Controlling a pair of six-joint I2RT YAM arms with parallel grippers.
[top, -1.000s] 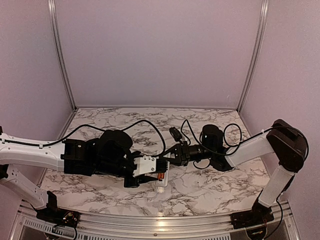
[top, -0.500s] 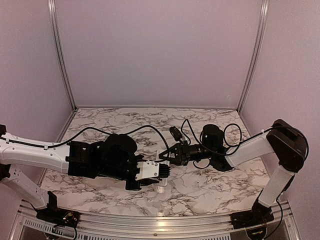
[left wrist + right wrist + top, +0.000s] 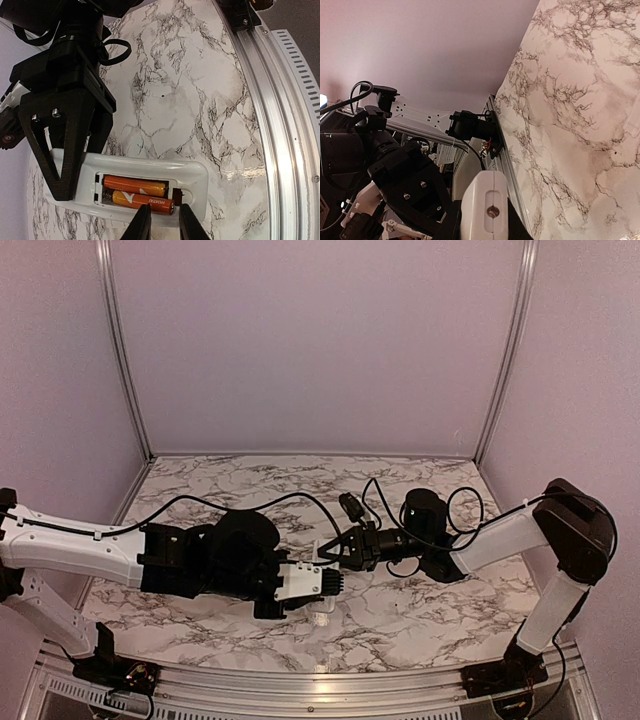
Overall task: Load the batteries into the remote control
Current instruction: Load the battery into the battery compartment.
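two batteries [image 3: 135, 185] lie in remote control [image 3: 192, 172] recess, table [image 3: 200, 100] 6 o'clock. loading looks done. right gripper [image 3: 75, 172] seems to pinch its 12 o'clock end. left gripper [image 3: 161, 222] barely open, holds nothing.

Grey-veined white marble table [image 3: 200, 90] with the remote control [image 3: 195, 175] held above it, back upward.
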